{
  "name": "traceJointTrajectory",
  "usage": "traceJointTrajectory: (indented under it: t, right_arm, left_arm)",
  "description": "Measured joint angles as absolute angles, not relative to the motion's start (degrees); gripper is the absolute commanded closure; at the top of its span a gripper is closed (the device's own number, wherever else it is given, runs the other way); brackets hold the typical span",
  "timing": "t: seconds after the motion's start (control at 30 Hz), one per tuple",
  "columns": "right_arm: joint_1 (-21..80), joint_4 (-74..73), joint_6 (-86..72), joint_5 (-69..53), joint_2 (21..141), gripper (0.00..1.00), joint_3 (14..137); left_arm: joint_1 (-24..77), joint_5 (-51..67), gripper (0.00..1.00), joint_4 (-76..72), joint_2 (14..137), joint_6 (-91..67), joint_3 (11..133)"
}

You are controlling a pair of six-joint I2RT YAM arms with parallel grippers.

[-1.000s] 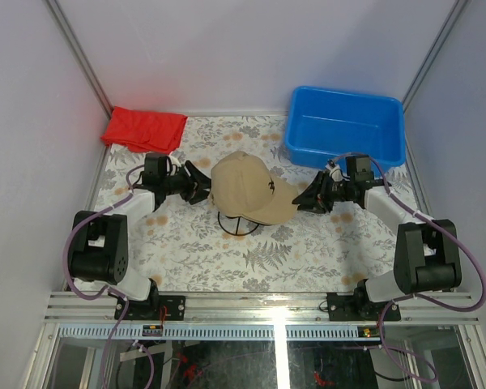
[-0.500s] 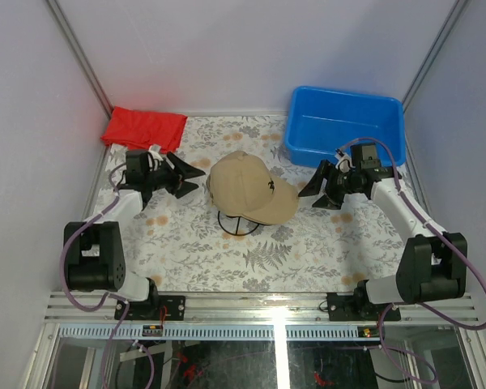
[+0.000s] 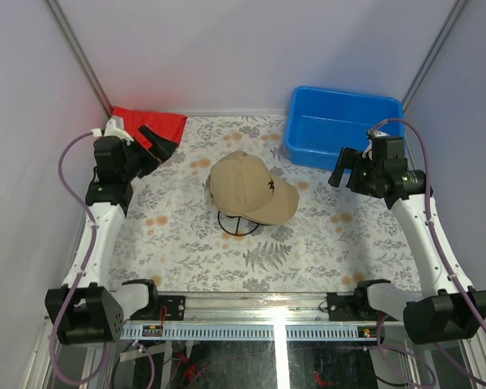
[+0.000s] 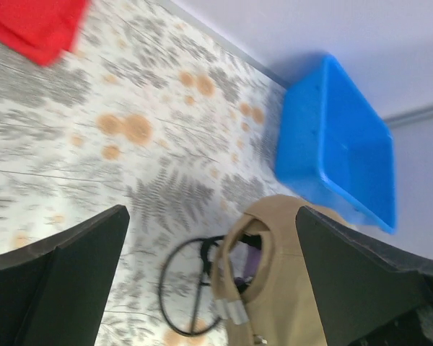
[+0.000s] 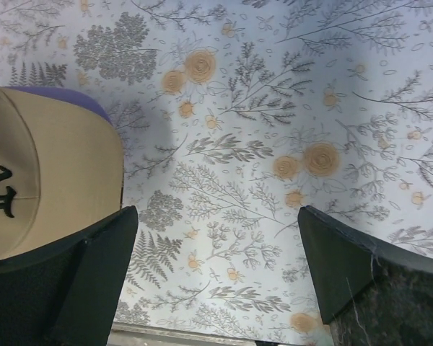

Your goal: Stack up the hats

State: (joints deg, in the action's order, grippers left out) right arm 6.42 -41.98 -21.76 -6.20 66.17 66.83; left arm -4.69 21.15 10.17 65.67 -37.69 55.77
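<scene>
Perching, seemingly stacked, on wire stand [image 3: 236, 225], tan hat [image 3: 245, 190] may topple if left pincer [image 3: 158, 144] or right pincer [image 3: 343, 166], both open, clips it.

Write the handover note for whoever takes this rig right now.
Left claw: open, empty, up by the red cloth.
Right claw: open, empty, up beside the bin.
Hats: tan cap tops the pile on the stand mid-table; a purple brim peeks out beneath. Others hidden.
Done: no hat loose in view.
Left: likely nothing; check the count.
</scene>
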Motion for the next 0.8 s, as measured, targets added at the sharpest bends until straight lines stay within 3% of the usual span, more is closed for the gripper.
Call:
traceJointTrajectory:
  t: [0.27,0.47,0.8]
  right_arm:
    - [6.76,-42.74,-20.36,-4.05,63.51,0.01,64.25]
    - [6.76,-41.89,-20.29,-5.04,64.05,0.01,63.02]
    - [6.76,-38.72,-20.29,-5.56,64.14,0.00,60.75]
  left_arm:
    - [-4.95,-0.75,0.00,11.44,59.00,-26.09,45.01]
    - [-5.19,-1.61,0.00,9.91,65.01,-13.61,34.37]
    - [-5.19,-1.30,0.00,0.75,63.00,-11.09,24.12]
